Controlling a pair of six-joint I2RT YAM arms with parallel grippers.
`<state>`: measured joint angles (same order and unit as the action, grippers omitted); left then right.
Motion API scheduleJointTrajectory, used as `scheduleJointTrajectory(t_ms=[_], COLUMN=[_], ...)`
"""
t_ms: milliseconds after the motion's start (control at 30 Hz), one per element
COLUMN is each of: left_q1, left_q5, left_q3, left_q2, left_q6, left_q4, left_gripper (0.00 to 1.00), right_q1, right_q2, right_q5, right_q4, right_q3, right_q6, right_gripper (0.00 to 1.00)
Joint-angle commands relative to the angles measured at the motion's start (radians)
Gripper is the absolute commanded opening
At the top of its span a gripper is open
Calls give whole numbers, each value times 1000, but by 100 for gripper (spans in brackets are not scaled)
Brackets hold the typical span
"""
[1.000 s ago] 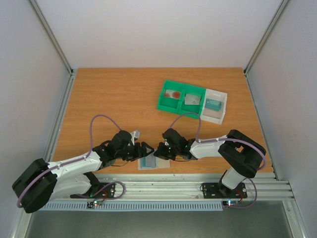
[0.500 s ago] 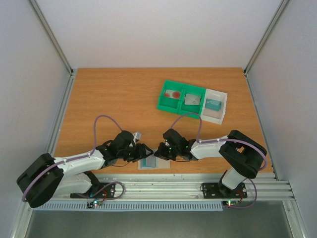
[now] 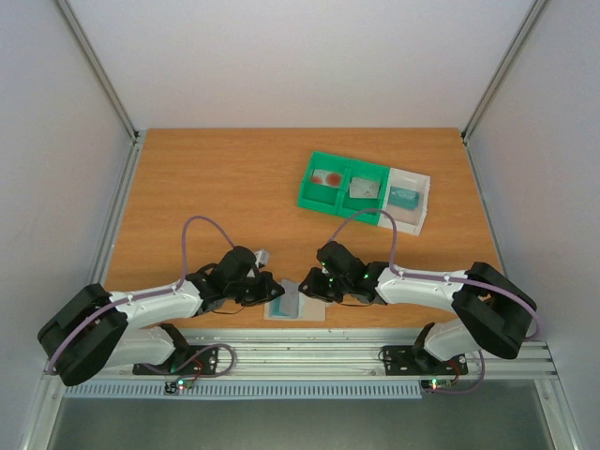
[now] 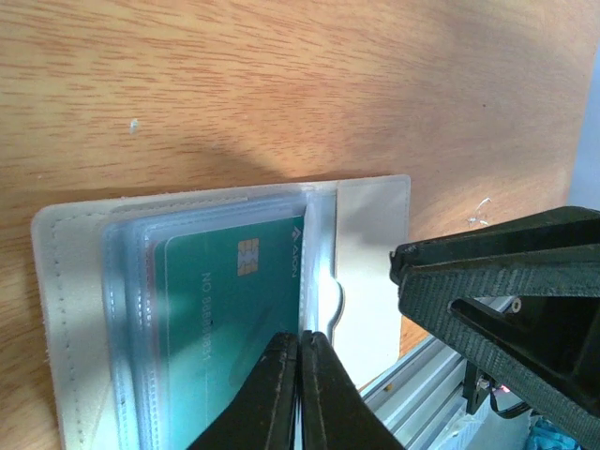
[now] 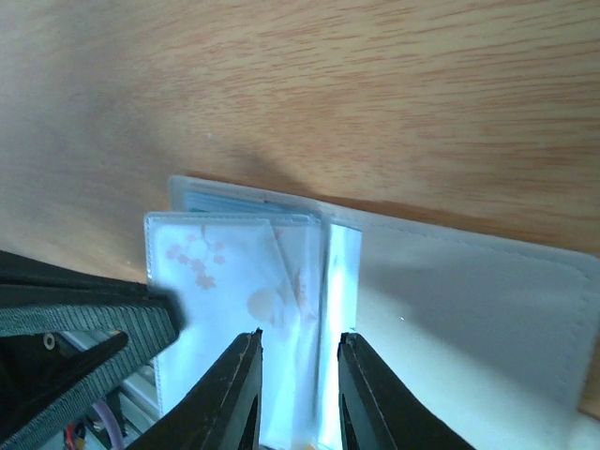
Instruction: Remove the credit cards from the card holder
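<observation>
Card holder [image 3: 293,302] lying open at near edge of table [image 3: 216,187], teal card [image 4: 230,309] inside clear sleeve. Left gripper [image 4: 299,342] pinched closed, apparently on sleeve edge; right gripper [image 5: 298,347] narrowly parted astride a sleeve page.

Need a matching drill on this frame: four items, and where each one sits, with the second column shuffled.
1. red-marked thin flat card
2. greyish thin flat card
3. translucent grey-blue plastic card holder
4. white rectangular plastic tray

A. against the right end of the green plastic two-compartment bin
B. near table edge, between the left gripper and right gripper
C. bin's left compartment
D. bin's right compartment

Pairs: 1-C, 2-D, 3-B, 4-A
</observation>
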<state>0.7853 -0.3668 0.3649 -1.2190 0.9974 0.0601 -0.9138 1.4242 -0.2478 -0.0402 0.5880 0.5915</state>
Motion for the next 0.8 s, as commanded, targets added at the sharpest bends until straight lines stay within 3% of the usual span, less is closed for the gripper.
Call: scheduleJointTrajectory(t_ms=[0,267,633,767], left_q1=[0,10,76,80], left_q5=[-4,-125,-156,-157], left_q3=[39,31,97,120], left_q2=[-12,-69,-129,-142], left_q6=[-20,21,48,54], left_q4=[-6,145,207,219], left_gripper=[8,29,43,44], right_q1=[-7,-7,-4,-1], right_q2=[-49,-105,-135,-189], right_q5=[80,187,225,277], right_q4=[-164,-276,-292,-367], right_q3=[40,15,-21,24], right_q6=[-68,-113,-119,-147], right_gripper=[24,23,22,23])
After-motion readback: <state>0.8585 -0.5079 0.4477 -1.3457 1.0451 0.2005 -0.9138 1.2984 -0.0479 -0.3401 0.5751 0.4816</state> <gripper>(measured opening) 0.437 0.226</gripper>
